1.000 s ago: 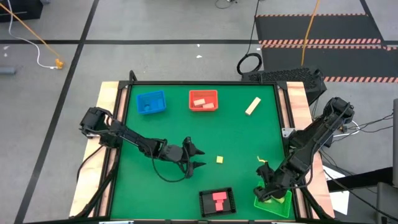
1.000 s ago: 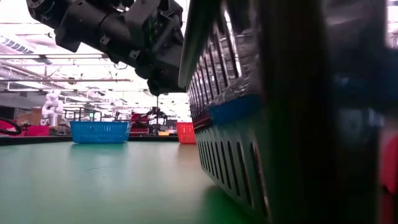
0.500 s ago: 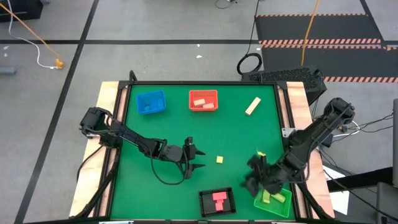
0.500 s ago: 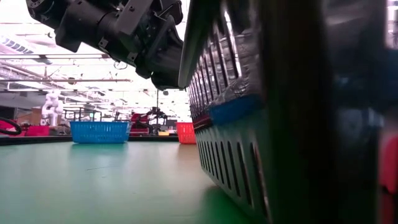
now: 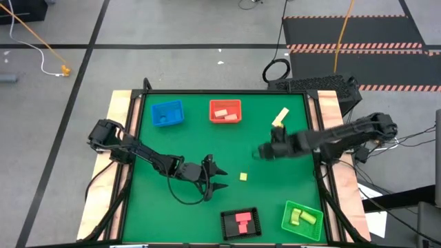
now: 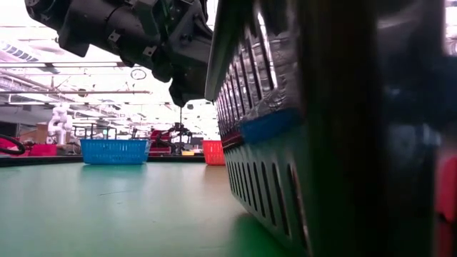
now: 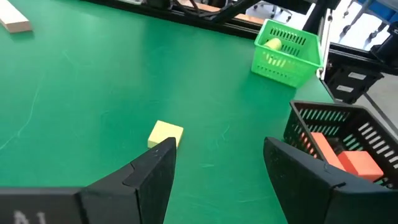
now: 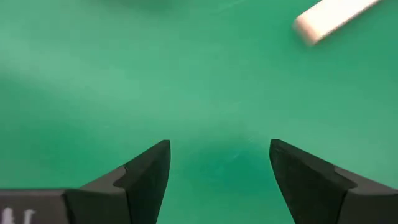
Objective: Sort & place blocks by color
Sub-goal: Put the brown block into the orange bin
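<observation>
On the green tabletop [image 5: 200,138] four trays keep the colours apart; my right gripper [image 5: 260,151], open and empty, reaches near the tan bar [image 5: 280,118], while my left gripper [image 5: 219,176], open, waits beside the yellow cube [image 5: 243,177]

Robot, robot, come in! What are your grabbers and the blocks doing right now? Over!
Right gripper open, empty, near tan bar. Left gripper open, empty, beside yellow cube. Nothing in the way.

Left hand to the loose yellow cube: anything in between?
Nothing visible. The left hand is open with the yellow cube just ahead on bare green mat; the black tray sits off to the side.
</observation>
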You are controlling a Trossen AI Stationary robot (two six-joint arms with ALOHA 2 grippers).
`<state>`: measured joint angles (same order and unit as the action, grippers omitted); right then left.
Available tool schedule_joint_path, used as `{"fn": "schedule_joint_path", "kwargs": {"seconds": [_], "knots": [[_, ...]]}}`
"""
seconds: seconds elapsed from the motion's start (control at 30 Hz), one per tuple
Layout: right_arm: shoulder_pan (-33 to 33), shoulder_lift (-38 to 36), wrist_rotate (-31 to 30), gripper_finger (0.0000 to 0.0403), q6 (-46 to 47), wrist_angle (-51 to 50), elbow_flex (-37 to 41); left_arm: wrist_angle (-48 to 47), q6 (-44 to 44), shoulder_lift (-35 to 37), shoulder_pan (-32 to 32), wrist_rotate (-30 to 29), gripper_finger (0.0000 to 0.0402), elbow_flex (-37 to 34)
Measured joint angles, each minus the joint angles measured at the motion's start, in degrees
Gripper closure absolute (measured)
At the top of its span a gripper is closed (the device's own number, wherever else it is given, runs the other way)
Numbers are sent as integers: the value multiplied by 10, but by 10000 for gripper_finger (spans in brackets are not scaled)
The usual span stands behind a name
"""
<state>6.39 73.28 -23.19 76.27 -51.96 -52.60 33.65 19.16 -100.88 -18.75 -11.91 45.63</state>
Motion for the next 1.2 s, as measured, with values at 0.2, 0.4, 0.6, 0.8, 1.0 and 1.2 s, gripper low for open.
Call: {"fn": "schedule_joint_path", "kwargs": {"seconds": [0.2,0.4,0.6,0.8,1.0,1.2], "knots": [[-135,0,53,140,-424,29,0,-6,-6,0,-2,0,160,0],[-212,0,87,140,-747,35,0,-25,-6,0,-2,0,160,0],[-312,0,45,140,-297,29,5,-27,-6,0,0,-1,160,0],[-382,8,118,140,-136,140,75,-18,1,0,24,-1,160,0],[-438,35,188,140,-32,322,176,-24,26,0,48,-1,160,0],[-455,44,161,140,-17,373,212,-29,21,0,60,-1,160,0]]}}
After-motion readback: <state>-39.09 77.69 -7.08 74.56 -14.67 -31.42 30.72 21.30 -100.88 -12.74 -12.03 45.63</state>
